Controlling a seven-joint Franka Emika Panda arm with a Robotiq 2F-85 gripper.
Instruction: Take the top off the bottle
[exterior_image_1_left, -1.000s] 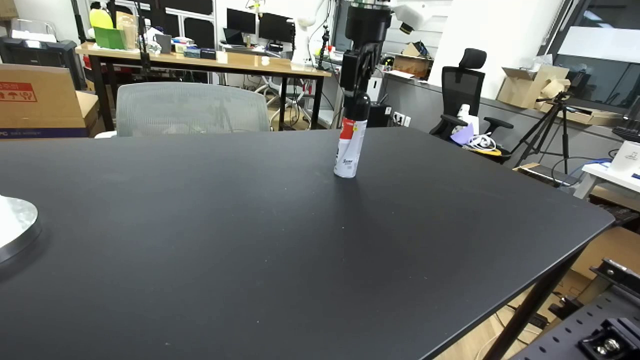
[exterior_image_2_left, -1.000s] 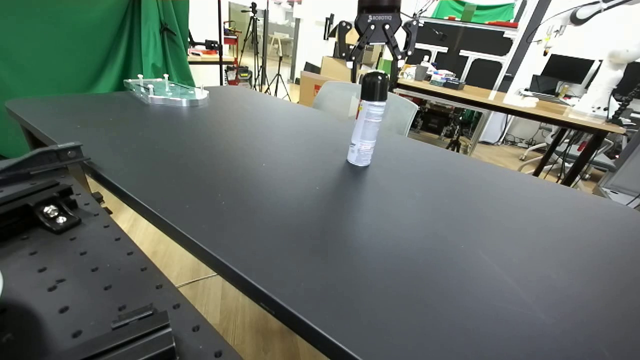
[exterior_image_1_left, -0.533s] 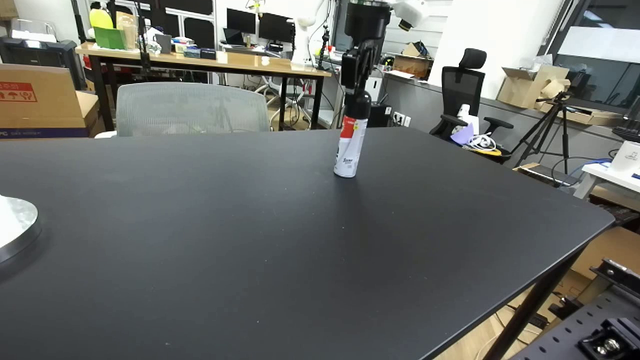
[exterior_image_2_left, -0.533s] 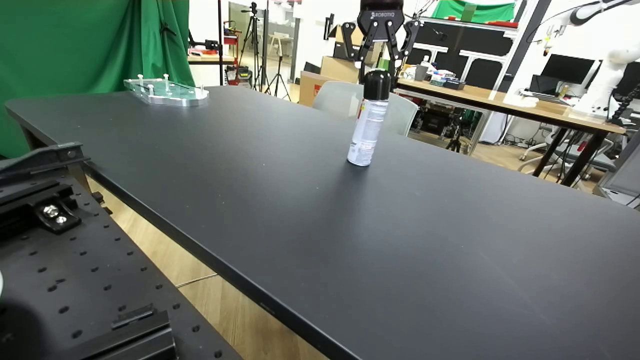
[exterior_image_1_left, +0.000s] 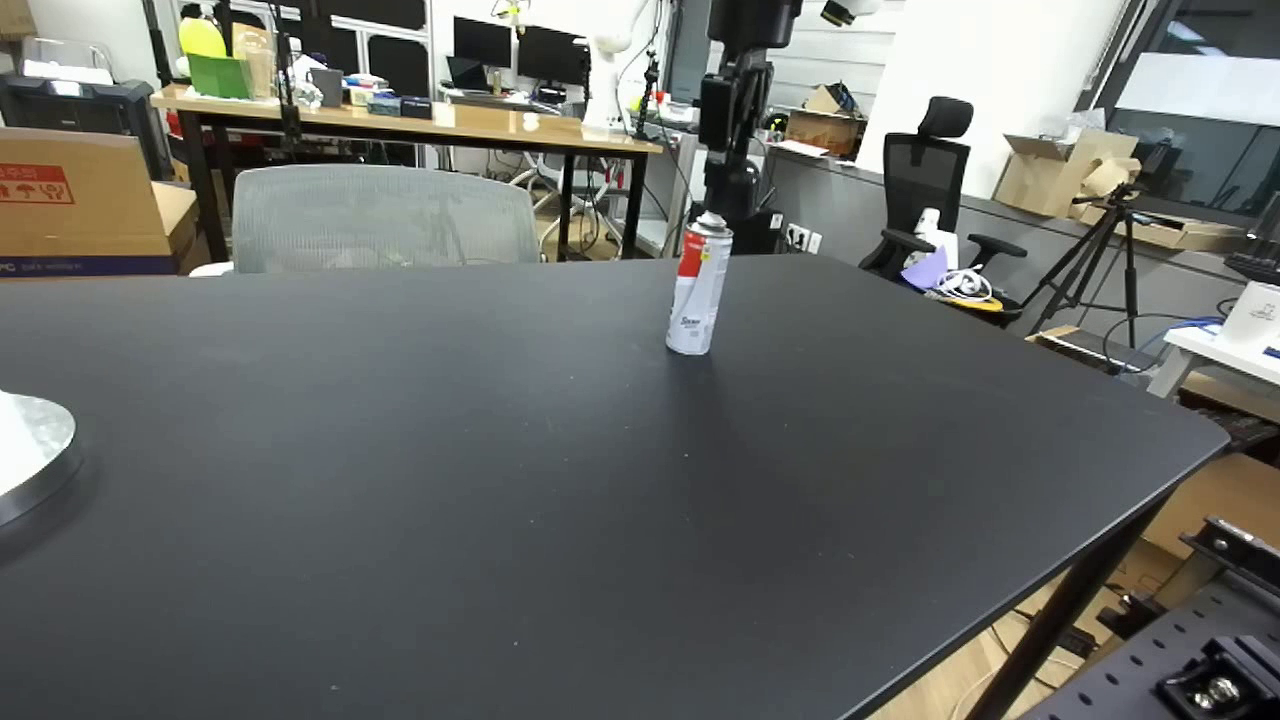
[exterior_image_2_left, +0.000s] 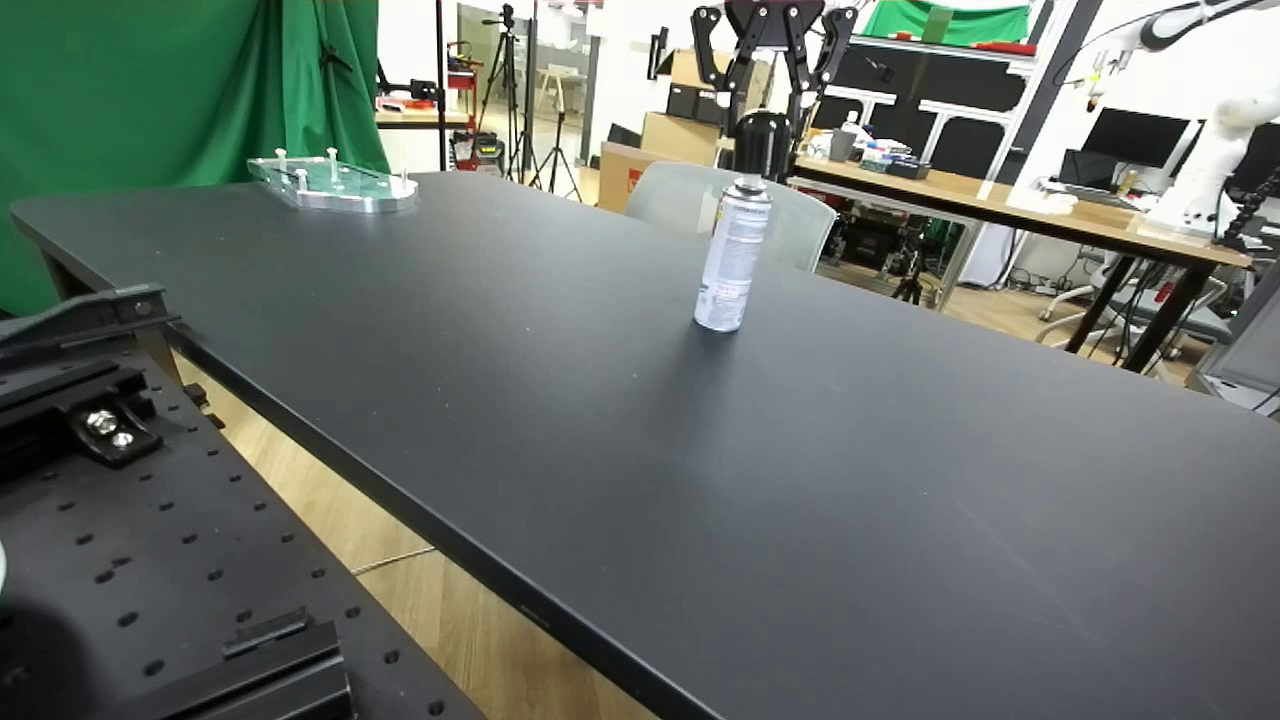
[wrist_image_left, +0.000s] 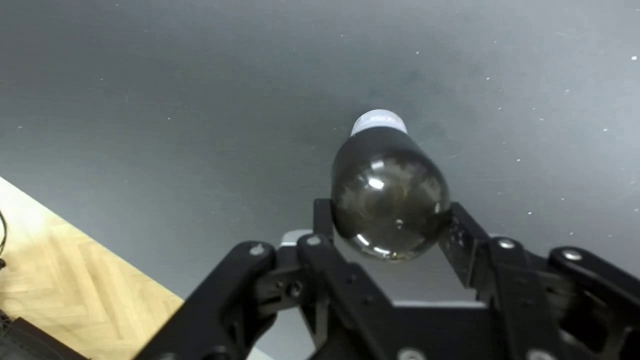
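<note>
The white bottle (exterior_image_1_left: 697, 295) with a red marking stands upright on the dark table in both exterior views, its metal neck and nozzle (exterior_image_1_left: 711, 220) bare. Just above it, the black rounded top (exterior_image_2_left: 762, 145) hangs off the bottle, with my gripper (exterior_image_2_left: 763, 112) shut on its sides. In the wrist view the glossy top (wrist_image_left: 390, 195) sits between the two fingers (wrist_image_left: 457, 235), touching both. A sliver of the white bottle (wrist_image_left: 378, 119) shows beyond it; the top covers the rest from there.
The dark table (exterior_image_1_left: 500, 450) extends widely around the bottle. On it, away from the bottle, lies a clear plate with posts (exterior_image_2_left: 340, 190). A grey chair (exterior_image_1_left: 385, 220) stands behind the table edge. A perforated black bench (exterior_image_2_left: 150, 560) adjoins the near side.
My gripper has closed on the top and risen, and the top has come away from the bottle with it. The bottle has stayed in place, its nozzle now showing.
</note>
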